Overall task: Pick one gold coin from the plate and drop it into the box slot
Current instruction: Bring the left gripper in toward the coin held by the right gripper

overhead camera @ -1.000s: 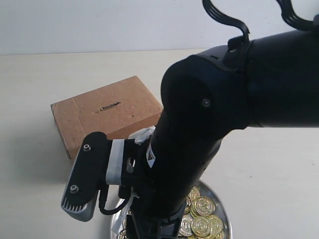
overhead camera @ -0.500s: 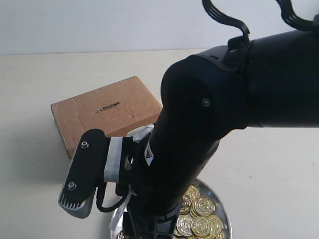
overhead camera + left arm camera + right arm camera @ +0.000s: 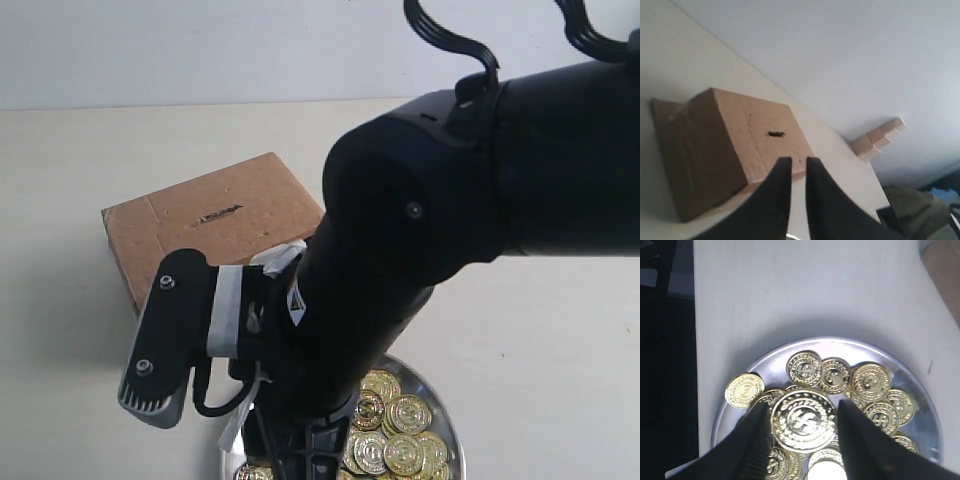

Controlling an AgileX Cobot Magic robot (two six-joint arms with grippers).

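Observation, right side: right tool (image 3: pixel 803 416) is closed on one gold coin (image 3: pixel 803 419), a dark finger (image 3: pixel 751 440) pressed to each edge, embossed face toward the wrist camera. This coin looks larger than the rest in that view, so it sits nearer the lens than the heap; whether it is fully clear of the heap I cannot tell. Under it is the plate (image 3: pixel 840 342), round and shiny, on the pale surface (image 3: pixel 805 290), with loose coins (image 3: pixel 871 381) piled overlapping inside, and one lone coin (image 3: pixel 744 390) lying apart near the rim. From the exterior view the right arm (image 3: pixel 420 230) fills most of the frame and hides its own tool; only part of the plate and its coins shows low down beside the arm. Box (image 3: pixel 215 225) stands on the surface beyond the plate, well apart from the held coin, slot (image 3: pixel 220 213) a short dark slit in its top face. Left tool (image 3: pixel 797 162) hangs near the box, tips pointing toward the slotted top, narrow gap between its fingers, nothing in it. Wooden blocks (image 3: pixel 880 137) sit stacked by the far wall.
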